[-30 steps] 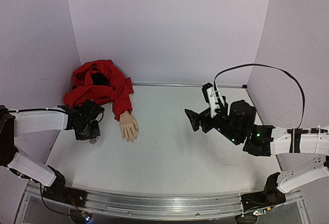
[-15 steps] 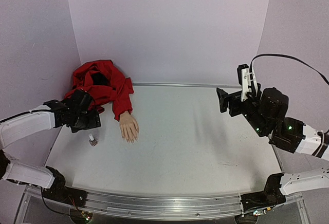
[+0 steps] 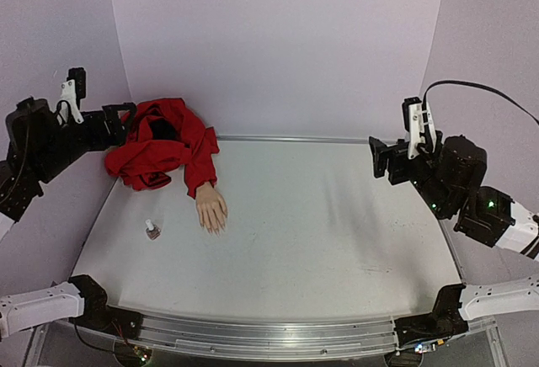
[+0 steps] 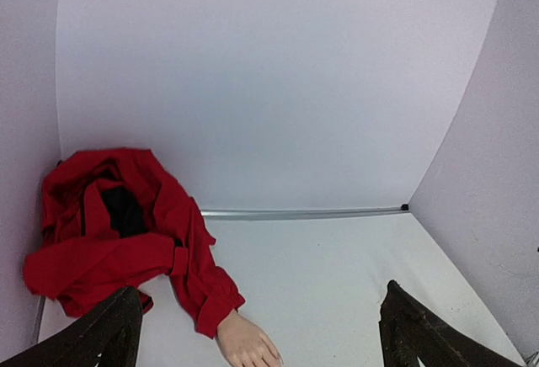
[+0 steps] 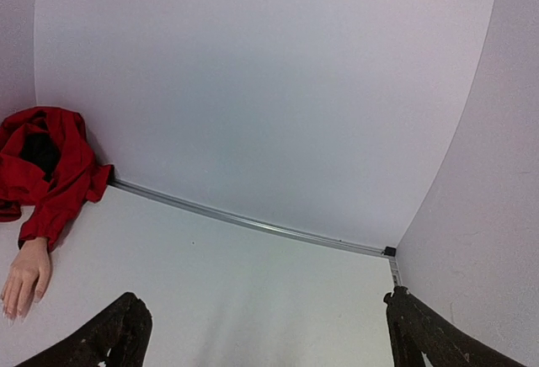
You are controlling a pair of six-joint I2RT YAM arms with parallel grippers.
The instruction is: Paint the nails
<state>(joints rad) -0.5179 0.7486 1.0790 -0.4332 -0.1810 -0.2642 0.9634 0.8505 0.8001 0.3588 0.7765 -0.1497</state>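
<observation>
Trouble, as we judged it, would most likely come from the small polish bottle [image 3: 152, 231], which stood capped and alone on the desk [image 3: 320, 241] at the lower left of the overhead frame, just beside the mannequin hand [image 3: 210, 209]. A slightly off-centre approach could tip it or push it toward the desk's edge. The nails [image 3: 215, 227] lay at the fingertips, pointing toward the bottom of that frame, and were too small for us to tell whether any polish was on them. Nothing seemed to pin the hand down, so we thought a pressing brush might slide it. The red sleeve [image 3: 160, 144] was bunched at the upper left and might snag whichever arm passed low there. The left tool [image 3: 118, 123] hung high at the upper left, close beside the red cloth, aimed across the desk. Its fingers [image 4: 101, 337] were spread to the bottom corners of the left wrist view, with nothing between them. The right tool [image 3: 379, 158] was poised high at the right edge of the overhead frame, aimed toward the centre, its jaws also apart and empty. Both arms were well apart from the bottle and the nails.
</observation>
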